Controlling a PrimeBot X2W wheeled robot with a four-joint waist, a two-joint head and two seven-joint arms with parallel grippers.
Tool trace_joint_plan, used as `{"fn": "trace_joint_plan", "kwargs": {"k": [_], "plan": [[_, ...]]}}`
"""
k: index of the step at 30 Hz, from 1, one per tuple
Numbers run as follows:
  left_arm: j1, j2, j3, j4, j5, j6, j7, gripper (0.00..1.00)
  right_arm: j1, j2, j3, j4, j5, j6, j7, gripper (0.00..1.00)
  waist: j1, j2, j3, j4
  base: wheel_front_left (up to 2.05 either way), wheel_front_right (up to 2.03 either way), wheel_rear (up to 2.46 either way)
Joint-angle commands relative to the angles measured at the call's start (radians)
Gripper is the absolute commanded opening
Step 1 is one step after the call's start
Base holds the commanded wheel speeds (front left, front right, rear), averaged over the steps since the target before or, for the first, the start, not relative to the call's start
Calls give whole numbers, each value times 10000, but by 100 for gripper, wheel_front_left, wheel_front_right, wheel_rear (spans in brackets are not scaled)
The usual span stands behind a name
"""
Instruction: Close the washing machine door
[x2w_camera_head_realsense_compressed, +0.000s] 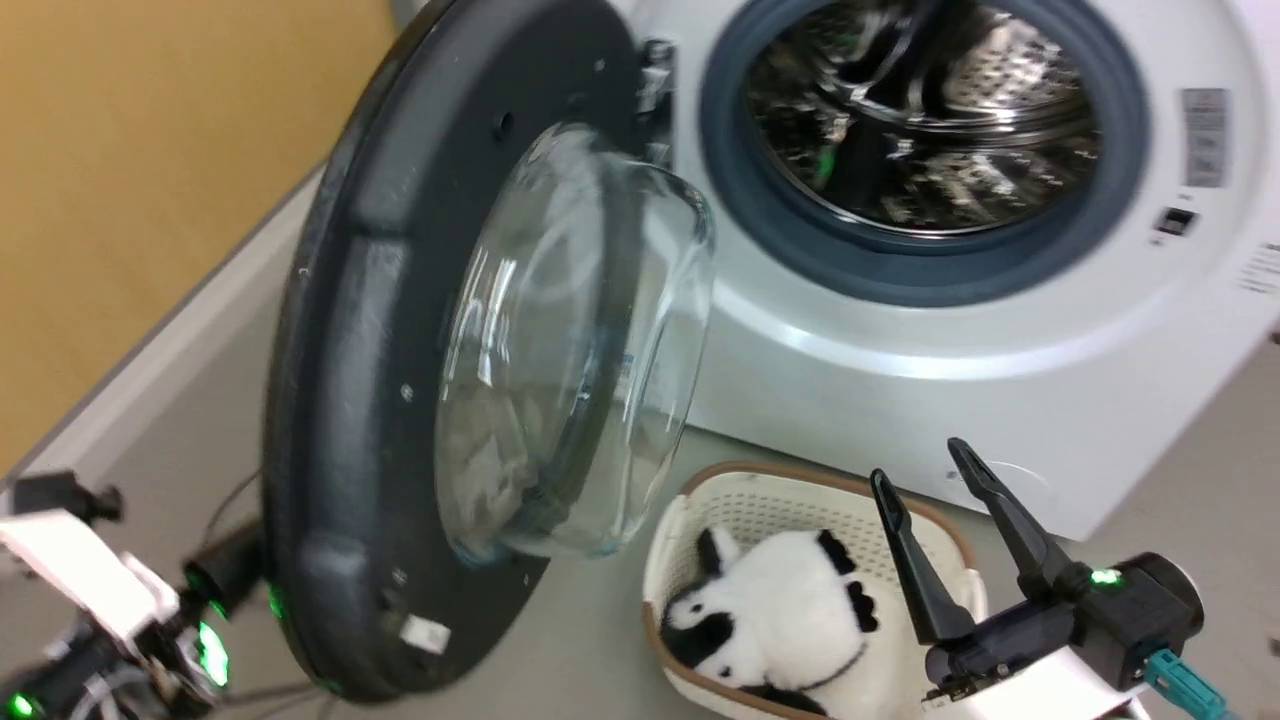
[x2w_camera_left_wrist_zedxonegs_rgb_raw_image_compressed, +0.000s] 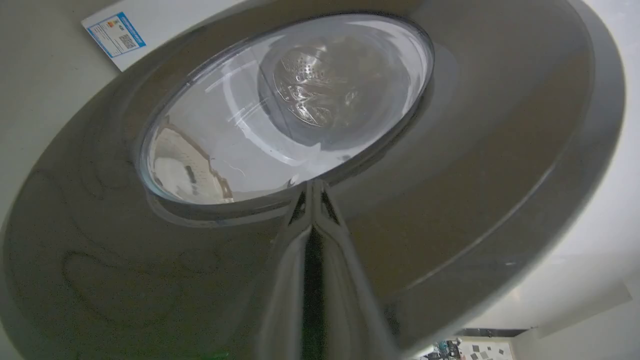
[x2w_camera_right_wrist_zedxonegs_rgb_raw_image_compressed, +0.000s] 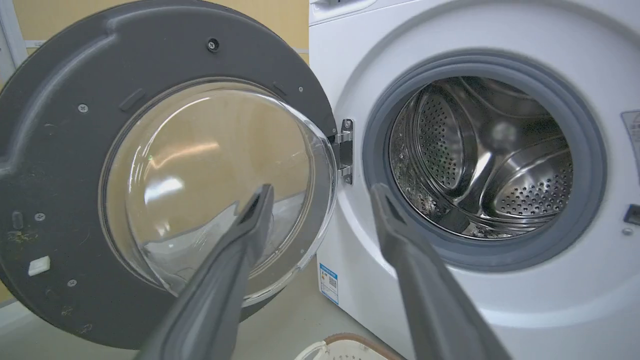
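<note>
The washing machine door (x2w_camera_head_realsense_compressed: 350, 400) stands swung wide open on its hinge (x2w_camera_head_realsense_compressed: 655, 80), its clear glass bowl (x2w_camera_head_realsense_compressed: 570, 340) bulging toward the white washing machine (x2w_camera_head_realsense_compressed: 900, 380). The steel drum (x2w_camera_head_realsense_compressed: 930, 110) is exposed. My left arm (x2w_camera_head_realsense_compressed: 90, 590) is behind the door at the lower left. In the left wrist view my left gripper (x2w_camera_left_wrist_zedxonegs_rgb_raw_image_compressed: 312, 185) is shut, its tips against the door's outer face (x2w_camera_left_wrist_zedxonegs_rgb_raw_image_compressed: 450, 175) just below the glass (x2w_camera_left_wrist_zedxonegs_rgb_raw_image_compressed: 280, 110). My right gripper (x2w_camera_head_realsense_compressed: 918, 462) is open and empty, in front of the machine, pointing between door (x2w_camera_right_wrist_zedxonegs_rgb_raw_image_compressed: 50, 150) and drum (x2w_camera_right_wrist_zedxonegs_rgb_raw_image_compressed: 480, 160).
A cream perforated basket (x2w_camera_head_realsense_compressed: 700, 520) holding a black-and-white plush toy (x2w_camera_head_realsense_compressed: 780, 610) sits on the floor below the door and under my right gripper. A yellow wall (x2w_camera_head_realsense_compressed: 150, 150) runs along the left behind the door. A blue-grey gasket (x2w_camera_head_realsense_compressed: 800, 240) rings the opening.
</note>
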Motion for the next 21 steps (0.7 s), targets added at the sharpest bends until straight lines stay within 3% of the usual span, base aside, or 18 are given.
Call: {"fn": "trace_joint_plan", "kwargs": {"k": [1,8,15,21], "plan": [[562,-372,-199,-661,-197,143,214,0,123,38,-59,7,32,8,-47,100,0,0,-176,-628,0,0,0],[2303,-898,-1367,-2597,-615,349,390,0,155,-38,-194,-34,31,8,-47,100,0,0,-92,-2002,0,0,0],[2875,-950,-2840,-3217,-455,-131,-440,0,21,-202,-344,-147,23,8,-47,100,0,0,336,-3303,0,0,0],[2473,-955,-3919,-2503,-413,-661,-2005,0,-230,-299,-526,-289,82,8,-47,100,0,0,956,-4681,0,0,0]]}}
